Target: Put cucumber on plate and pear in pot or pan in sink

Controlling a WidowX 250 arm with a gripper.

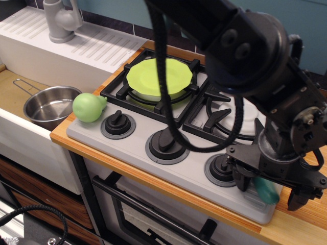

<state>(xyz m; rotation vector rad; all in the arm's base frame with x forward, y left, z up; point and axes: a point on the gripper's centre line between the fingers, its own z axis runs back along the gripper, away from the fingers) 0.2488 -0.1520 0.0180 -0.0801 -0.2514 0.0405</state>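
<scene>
At the far left the grey faucet [60, 19] stood on the ribbed drainboard, and below it the steel saucepan [50, 106] sat empty in the sink [15, 84], its wire handle pointing away to the left. Just beside it, on the grey front panel of the stove by the first knob [117, 123], the light green pear [88, 106] lay on its side, close to the wooden edge of the worktop [76, 144]. Further right the lime-green plate [159, 76] rested bare on the left burner grate. At the far right the gripper [270, 188] was down over the front corner of the panel, its dark fingers spread to either side of the teal cucumber [266, 190]; I could not tell whether they were touching it, and it looked to be lying on the panel. I judged the risk to be in the closing: the cucumber was smooth and rounded and sat near the panel's front edge, so an off-centre squeeze could squirt it out and roll it off the stove. A loose hold might also drop it on the way to the plate.
</scene>
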